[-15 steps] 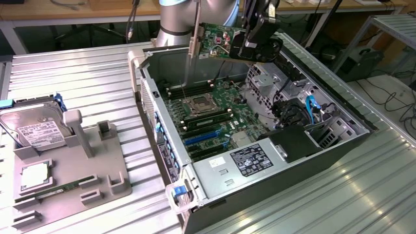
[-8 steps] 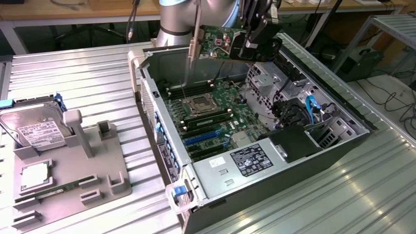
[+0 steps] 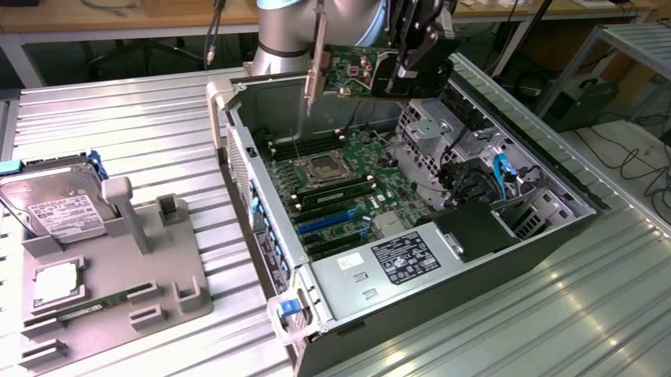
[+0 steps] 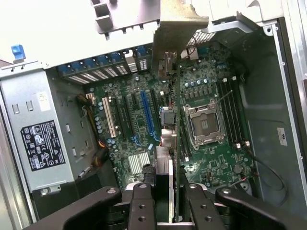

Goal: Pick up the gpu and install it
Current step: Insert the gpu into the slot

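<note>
The gpu [image 3: 350, 71] is a green-and-dark circuit card with a silver bracket at one end. It hangs in the air above the far end of the open computer case [image 3: 555, 169], with my gripper [image 3: 404, 69] shut on it. In the wrist view the gpu [image 4: 178, 120] appears edge-on, its bracket farthest from the camera, and the gripper [image 4: 169, 203] clamps its near edge. The card floats over the motherboard [image 4: 211, 158], between the blue expansion slot [image 4: 146, 112] and the CPU socket [image 4: 204, 124], well clear of the board.
The power supply [image 3: 404, 259] fills the case's near corner, with cables and drive bays [image 3: 493, 177] on the exterior view's right. At the exterior view's left, a grey fixture [image 3: 157, 275] holds a silver hard drive [image 3: 58, 206], a CPU [image 3: 58, 284] and a memory stick [image 3: 94, 305].
</note>
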`<state>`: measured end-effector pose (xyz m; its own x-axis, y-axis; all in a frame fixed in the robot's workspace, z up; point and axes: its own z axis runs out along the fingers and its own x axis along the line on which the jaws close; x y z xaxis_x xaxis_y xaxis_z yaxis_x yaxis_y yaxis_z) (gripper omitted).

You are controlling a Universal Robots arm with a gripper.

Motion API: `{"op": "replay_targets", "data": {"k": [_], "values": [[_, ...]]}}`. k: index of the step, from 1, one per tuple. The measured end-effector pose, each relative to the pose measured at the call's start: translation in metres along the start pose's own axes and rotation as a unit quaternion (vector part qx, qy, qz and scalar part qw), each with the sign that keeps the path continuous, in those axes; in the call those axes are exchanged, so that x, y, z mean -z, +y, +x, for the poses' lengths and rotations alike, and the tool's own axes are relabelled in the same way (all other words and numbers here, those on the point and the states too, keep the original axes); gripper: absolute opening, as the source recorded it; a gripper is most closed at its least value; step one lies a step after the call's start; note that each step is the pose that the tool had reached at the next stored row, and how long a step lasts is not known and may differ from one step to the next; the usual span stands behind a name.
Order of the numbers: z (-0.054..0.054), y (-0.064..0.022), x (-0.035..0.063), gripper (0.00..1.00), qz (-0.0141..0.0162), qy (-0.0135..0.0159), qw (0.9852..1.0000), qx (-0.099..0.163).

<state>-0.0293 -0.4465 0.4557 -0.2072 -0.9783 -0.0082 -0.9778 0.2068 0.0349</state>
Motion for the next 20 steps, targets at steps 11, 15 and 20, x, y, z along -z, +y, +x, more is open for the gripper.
{"op": "replay_targets", "data": {"k": [11, 15, 20], "values": [[0.0, 0.0001, -0.0003, 0.28, -0.0005, 0.002, 0.9984, 0.057], [0.0, 0.0001, -0.0004, 0.28, -0.0006, 0.0026, 0.9972, 0.075], [0.0, 0.0002, -0.0006, 0.28, -0.0008, 0.0034, 0.9953, 0.097]]}}
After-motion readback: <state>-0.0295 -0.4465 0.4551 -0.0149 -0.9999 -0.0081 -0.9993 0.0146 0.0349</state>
